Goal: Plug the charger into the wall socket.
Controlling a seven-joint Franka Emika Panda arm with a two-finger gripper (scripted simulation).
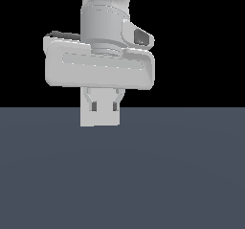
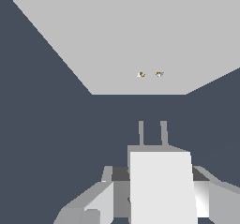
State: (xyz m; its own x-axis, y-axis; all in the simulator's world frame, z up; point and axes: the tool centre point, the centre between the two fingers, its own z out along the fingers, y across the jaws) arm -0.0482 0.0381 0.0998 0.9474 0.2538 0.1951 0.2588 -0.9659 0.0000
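Note:
In the wrist view my gripper [image 2: 159,202] is shut on the charger [image 2: 161,185], a small white block with two thin prongs [image 2: 152,133] pointing at the wall socket [image 2: 126,35]. The socket is a flat white plate with two tiny dark-and-yellowish holes [image 2: 150,74]. The prongs stand short of the plate, with a gap of floor between them, and roughly in line with the holes. In the exterior view my gripper [image 1: 104,107] hangs in front of the white plate [image 1: 99,120]. The charger cannot be told apart from the plate there.
A dark blue-grey floor [image 1: 182,175] fills the lower half of the exterior view, with a black background above it. The arm's wide grey hand [image 1: 100,70] covers the upper middle of that view.

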